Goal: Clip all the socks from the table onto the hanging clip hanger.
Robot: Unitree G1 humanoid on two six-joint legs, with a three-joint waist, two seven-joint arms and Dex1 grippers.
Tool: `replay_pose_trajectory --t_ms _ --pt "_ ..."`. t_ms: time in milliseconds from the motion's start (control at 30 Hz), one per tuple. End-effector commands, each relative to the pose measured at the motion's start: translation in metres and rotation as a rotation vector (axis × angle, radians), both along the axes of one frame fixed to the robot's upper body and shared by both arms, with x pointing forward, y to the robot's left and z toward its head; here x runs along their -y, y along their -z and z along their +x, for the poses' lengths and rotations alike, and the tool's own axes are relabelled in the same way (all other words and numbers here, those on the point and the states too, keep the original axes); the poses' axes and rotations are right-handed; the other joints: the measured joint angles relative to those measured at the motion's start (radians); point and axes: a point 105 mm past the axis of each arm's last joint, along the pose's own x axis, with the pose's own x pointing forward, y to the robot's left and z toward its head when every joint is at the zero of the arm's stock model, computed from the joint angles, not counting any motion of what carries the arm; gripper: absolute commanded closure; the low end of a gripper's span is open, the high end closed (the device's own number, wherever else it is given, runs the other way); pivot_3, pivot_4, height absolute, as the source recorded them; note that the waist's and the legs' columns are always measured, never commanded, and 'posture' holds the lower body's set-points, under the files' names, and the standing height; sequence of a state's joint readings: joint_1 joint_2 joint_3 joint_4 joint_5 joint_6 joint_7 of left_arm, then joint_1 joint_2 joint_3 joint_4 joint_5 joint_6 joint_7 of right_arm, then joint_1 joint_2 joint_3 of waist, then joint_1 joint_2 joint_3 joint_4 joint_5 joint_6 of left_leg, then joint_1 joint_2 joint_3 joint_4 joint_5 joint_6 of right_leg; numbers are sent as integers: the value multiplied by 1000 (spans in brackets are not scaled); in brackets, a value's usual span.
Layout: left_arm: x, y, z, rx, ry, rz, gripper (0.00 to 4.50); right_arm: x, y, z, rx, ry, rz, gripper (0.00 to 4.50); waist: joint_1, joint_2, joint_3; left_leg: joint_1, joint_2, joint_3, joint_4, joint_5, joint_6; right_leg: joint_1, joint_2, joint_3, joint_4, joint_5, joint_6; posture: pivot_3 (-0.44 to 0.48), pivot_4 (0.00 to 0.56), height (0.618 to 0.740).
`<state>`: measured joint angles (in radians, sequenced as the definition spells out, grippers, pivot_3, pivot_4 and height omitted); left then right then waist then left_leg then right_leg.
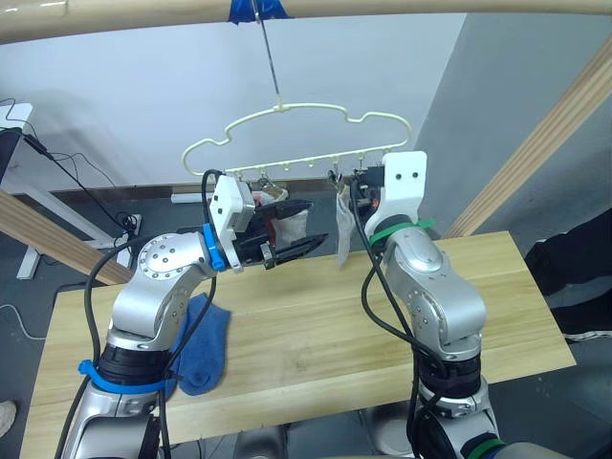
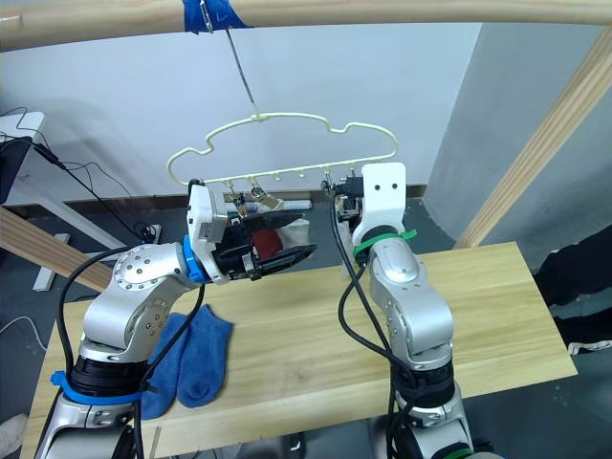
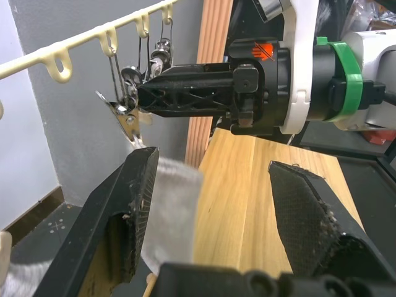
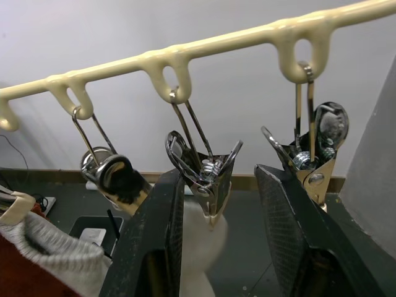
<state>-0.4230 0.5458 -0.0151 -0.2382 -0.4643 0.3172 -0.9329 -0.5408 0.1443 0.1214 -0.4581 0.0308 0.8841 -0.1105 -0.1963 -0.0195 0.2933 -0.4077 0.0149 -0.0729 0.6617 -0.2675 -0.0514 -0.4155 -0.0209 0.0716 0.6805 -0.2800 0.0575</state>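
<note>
The pale-gold clip hanger [image 1: 298, 112] hangs from a wooden pole above the table [image 1: 316, 325]. A light grey sock [image 1: 342, 229] hangs from one of its clips [image 4: 207, 176]. My right gripper [image 4: 216, 174] is open with its fingers on either side of that clip. To its left, a rust red sock [image 2: 273, 237] and another grey sock [image 4: 59, 250] hang from the bar. My left gripper [image 3: 213, 164] is open and holds nothing, just below the bar with the hanging grey sock [image 3: 173, 204] beside one finger. Two blue socks [image 2: 196, 359] lie on the table's left part.
Slanted wooden poles [image 1: 564, 115] of the frame rise at the right and left. The hanger's hook hangs from blue tape [image 1: 256, 10] on the top pole. A bare clip [image 4: 315, 158] hangs next to the right gripper. Cables lie on the floor behind the table.
</note>
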Motion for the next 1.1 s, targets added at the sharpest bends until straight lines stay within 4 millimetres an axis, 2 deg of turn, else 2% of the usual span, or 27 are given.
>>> replay_pose_trajectory --t_ms 33,333,833,1100 --pt "5 -8 -5 46 31 -2 1374 -15 -26 -7 74 -61 73 2681 0 0 0 0 0 0 0 0 0 0 0 0 0 0 0 -268 265 740" --pt "5 -8 -5 43 34 0 1374 -23 -31 -10 77 -92 95 2681 0 0 0 0 0 0 0 0 0 0 0 0 0 0 0 -268 263 740" --pt "6 -7 -6 45 34 2 1374 -20 -23 -9 58 -77 66 2681 0 0 0 0 0 0 0 0 0 0 0 0 0 0 0 -268 264 740" --pt "6 -7 -6 47 37 3 1374 -28 -25 -13 80 -141 42 2681 -1 0 0 0 0 0 0 0 0 0 0 0 0 0 0 -269 264 740"
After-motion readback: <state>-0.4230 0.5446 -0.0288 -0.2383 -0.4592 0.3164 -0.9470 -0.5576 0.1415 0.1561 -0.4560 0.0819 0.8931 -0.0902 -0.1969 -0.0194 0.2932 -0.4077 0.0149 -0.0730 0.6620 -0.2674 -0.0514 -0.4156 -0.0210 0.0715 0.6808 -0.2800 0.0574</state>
